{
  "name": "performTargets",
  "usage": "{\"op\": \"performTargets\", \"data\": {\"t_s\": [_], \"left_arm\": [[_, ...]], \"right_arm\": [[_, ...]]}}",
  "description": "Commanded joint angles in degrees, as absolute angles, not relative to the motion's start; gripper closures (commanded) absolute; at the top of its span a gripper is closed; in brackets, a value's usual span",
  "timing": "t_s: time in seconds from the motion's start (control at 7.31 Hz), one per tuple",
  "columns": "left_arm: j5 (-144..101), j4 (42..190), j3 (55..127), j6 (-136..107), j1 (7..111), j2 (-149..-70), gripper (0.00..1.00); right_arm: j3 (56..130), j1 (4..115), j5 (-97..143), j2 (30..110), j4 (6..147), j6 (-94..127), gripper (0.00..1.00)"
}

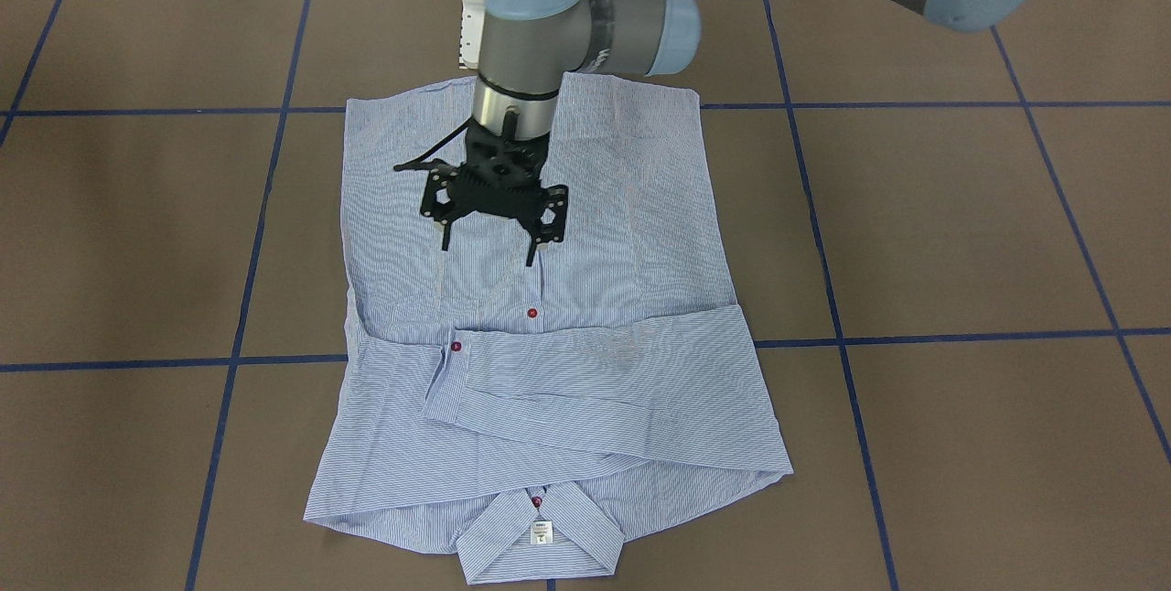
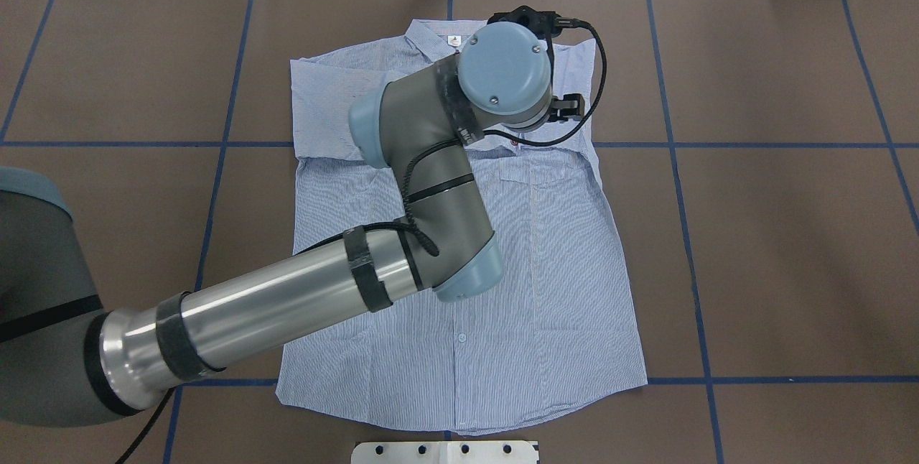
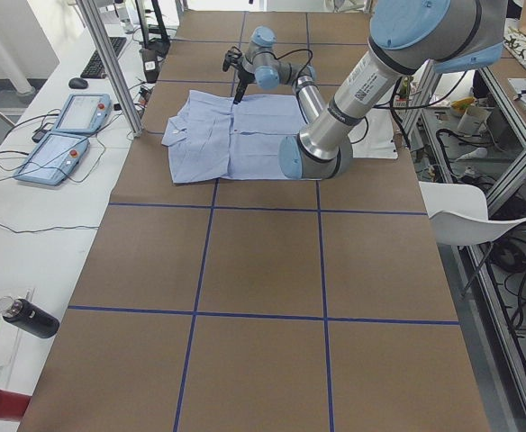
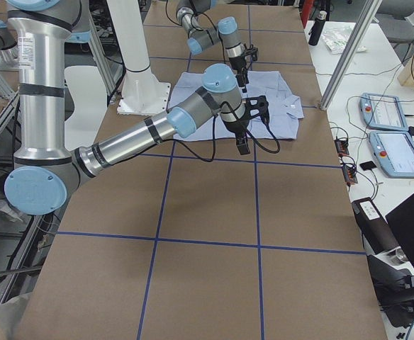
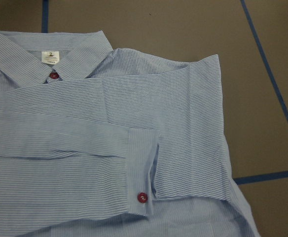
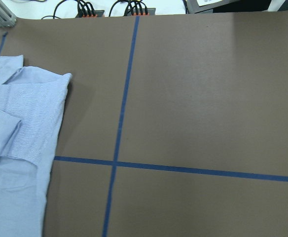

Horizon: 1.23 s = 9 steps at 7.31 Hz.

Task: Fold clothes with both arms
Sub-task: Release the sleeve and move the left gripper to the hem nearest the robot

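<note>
Left gripper (image 1: 488, 254) wide open, empty

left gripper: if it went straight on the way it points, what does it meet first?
The shirt. The left gripper points down, jaws open, over the shirt's front near the button line, so it would likely meet cloth first, with the table under it. Its height above the cloth is unclear.
</note>
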<state>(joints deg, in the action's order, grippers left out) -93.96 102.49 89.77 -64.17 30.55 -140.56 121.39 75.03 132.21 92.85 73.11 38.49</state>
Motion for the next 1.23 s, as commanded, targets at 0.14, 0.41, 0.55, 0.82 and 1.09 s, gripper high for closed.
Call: {"op": "performTargets", "data": {"t_s": [0.14, 0.41, 0.55, 0.82, 1.09], "left_arm": [[-94.75, 98.70, 117.09, -61.00, 30.15, -119.33, 0.00], [-94.75, 98.96, 126.87, -64.22, 29.19, -107.02, 0.00], [-93.61, 99.14, 128.31, -71.12, 25.09, -104.18, 0.00], [-84.96, 99.14, 129.11, -79.76, 15.26, -99.87, 0.00], [-81.83, 99.14, 128.76, -88.20, 7.07, -97.58, 0.00]], "right_arm": [[131.19, 53.25, 117.22, 94.73, 70.22, 61.20, 0.00], [136.99, 39.10, 105.01, 99.81, 70.22, 70.71, 0.00], [139.81, 31.72, 98.07, 103.58, 70.22, 75.10, 0.00], [140.62, 18.43, 84.62, 106.60, 70.31, 83.19, 0.00], [140.54, 9.11, 75.91, 108.01, 70.31, 89.53, 0.00]]}}
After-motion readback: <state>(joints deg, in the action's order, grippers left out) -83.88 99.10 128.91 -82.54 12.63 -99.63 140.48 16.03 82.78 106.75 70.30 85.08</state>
